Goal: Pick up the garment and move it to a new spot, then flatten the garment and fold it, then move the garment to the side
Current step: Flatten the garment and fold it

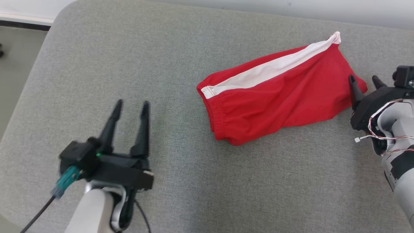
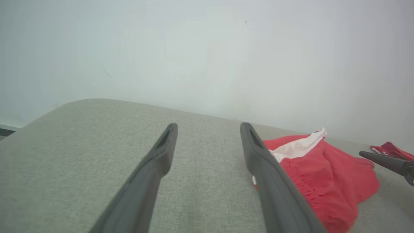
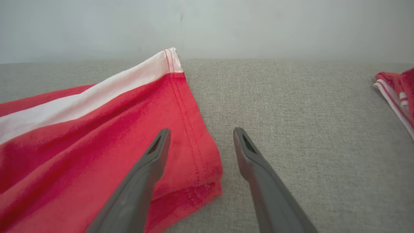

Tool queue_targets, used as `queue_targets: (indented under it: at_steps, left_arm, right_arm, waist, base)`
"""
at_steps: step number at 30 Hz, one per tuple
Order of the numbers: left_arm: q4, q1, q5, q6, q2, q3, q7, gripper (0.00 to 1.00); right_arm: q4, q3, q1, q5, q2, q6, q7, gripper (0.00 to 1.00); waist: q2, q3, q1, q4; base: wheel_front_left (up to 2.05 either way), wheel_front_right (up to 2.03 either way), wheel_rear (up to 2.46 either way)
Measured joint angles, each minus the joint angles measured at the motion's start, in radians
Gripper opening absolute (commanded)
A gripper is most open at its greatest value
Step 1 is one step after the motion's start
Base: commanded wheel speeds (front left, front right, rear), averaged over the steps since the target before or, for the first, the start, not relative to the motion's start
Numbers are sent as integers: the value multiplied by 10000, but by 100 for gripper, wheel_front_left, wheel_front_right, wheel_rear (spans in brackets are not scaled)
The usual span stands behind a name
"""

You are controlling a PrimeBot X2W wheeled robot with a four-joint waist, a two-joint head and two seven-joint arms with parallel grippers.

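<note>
The garment (image 1: pixel 278 94), red shorts with a white side stripe, lies folded on the grey cushioned surface (image 1: pixel 181 181), right of centre. My left gripper (image 1: pixel 131 106) stands open and empty over bare fabric, well to the left of the garment's elastic waistband. The shorts (image 2: pixel 320 174) show beyond its right finger in the left wrist view. My right gripper (image 1: pixel 364 81) is open at the garment's right hem. In the right wrist view the hem corner (image 3: pixel 200 161) lies between the spread fingers of that gripper (image 3: pixel 200 132), which hold nothing.
A second red cloth with white trim (image 3: pixel 396 94) lies further right on the surface. A pale wall (image 2: pixel 207 48) rises behind the cushion. The cushion's rounded left corner (image 1: pixel 61 16) borders a drop to the floor.
</note>
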Motion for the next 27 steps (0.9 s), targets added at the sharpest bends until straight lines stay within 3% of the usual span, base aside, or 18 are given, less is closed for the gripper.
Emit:
queue_targets:
  at_steps: [5, 12, 13, 16, 17, 27]
  left_arm:
    - [-1053, 852, 1659, 0, -336, 1162, -2, 100]
    - [-1526, 1667, 2171, -69, -685, 2082, -2, 100]
    - [-1521, 1755, 2222, -86, -704, 2104, -2, 100]
    - [-1522, 1907, 2297, -92, -732, 2109, -2, 100]
    - [-1522, 1915, 2274, -94, -736, 2088, -2, 100]
    - [-1459, 2040, 2151, -102, -748, 1985, -2, 100]
  right_arm:
    - [169, 128, 13, 211, -31, 0, -15, 100]
    - [602, 251, -26, 407, -46, 0, 29, 100]
    - [635, 282, -26, 420, -15, 0, 36, 96]
    - [723, 336, -11, 612, 50, 0, 163, 4]
    - [725, 359, -2, 681, 65, 0, 176, 0]
    - [142, 669, 445, 1488, 92, 0, 71, 0]
  waist:
    - [0, 69, 0, 106]
    - [0, 125, 0, 288]
    - [0, 119, 0, 288]
    - [0, 100, 0, 294]
    - [0, 91, 0, 301]
    - [0, -154, 2, 213]
  base:
    - [0, 0, 0]
    - [0, 0, 0]
    - [0, 0, 0]
    - [0, 0, 0]
    - [0, 0, 0]
    - [0, 0, 0]
